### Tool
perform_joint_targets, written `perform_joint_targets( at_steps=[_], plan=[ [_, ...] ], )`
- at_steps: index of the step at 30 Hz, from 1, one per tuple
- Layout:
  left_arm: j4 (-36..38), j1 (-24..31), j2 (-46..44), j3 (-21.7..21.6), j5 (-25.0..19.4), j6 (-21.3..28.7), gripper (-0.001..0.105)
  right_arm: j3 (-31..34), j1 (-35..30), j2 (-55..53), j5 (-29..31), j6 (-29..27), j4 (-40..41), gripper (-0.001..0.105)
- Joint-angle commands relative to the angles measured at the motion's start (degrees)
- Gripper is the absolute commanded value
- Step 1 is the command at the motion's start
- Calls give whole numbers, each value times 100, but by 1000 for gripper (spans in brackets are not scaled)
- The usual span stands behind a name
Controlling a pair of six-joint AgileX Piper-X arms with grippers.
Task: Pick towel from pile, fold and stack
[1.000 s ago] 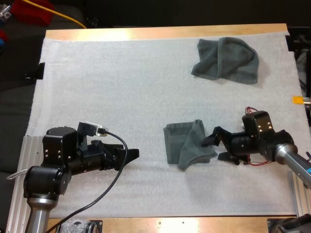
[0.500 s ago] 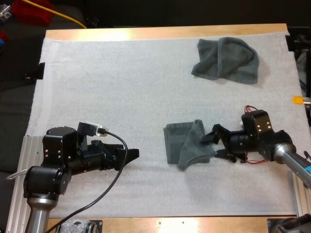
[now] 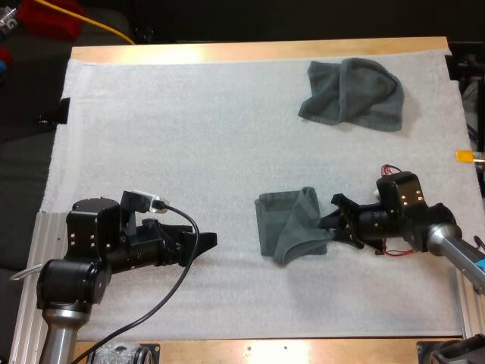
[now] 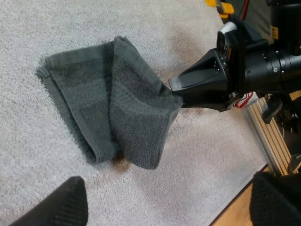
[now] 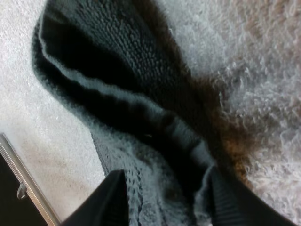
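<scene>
A dark grey-green towel [image 3: 292, 224], partly folded with one flap lying over the rest, sits on the white mat right of centre. My right gripper [image 3: 327, 226] is at its right edge, fingers pressing a fold of the towel [image 5: 141, 108] from both sides. The left wrist view has the towel [image 4: 117, 113] ahead with the right gripper [image 4: 176, 96] pinching its right corner. My left gripper [image 3: 206, 241] is held well above the mat to the towel's left, open, its fingertips [image 4: 61, 205] wide apart and clear of the cloth.
A second, crumpled towel [image 3: 352, 92] lies at the far right of the mat [image 3: 189, 136]. Bare mat stretches between the two arms and across the far left. The table's wooden edge [image 3: 258, 51] runs along the far side.
My right gripper's fingers have closed from open onto the towel's right edge, which has bunched slightly. The left arm has not moved.
</scene>
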Motion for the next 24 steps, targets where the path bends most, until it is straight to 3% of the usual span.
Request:
perform_joint_targets(
  at_steps=[1, 6, 16, 19, 24],
  plan=[
    [2, -9, -36, -24, 44, 3, 68, -15, -4, -16, -46, 31, -24, 33],
    [2, -9, -36, -24, 44, 3, 68, -15, -4, -16, -46, 31, -150, 14],
    [-8, -9, -36, -24, 44, 3, 68, -15, 212, -16, -46, 31, -440, 12],
    [-8, -9, -36, -24, 44, 3, 68, -15, 408, -16, -46, 158, -761, 0],
    [-8, -9, -36, -24, 44, 3, 68, -15, 535, -16, -46, 416, -1232, 1]
  ],
)
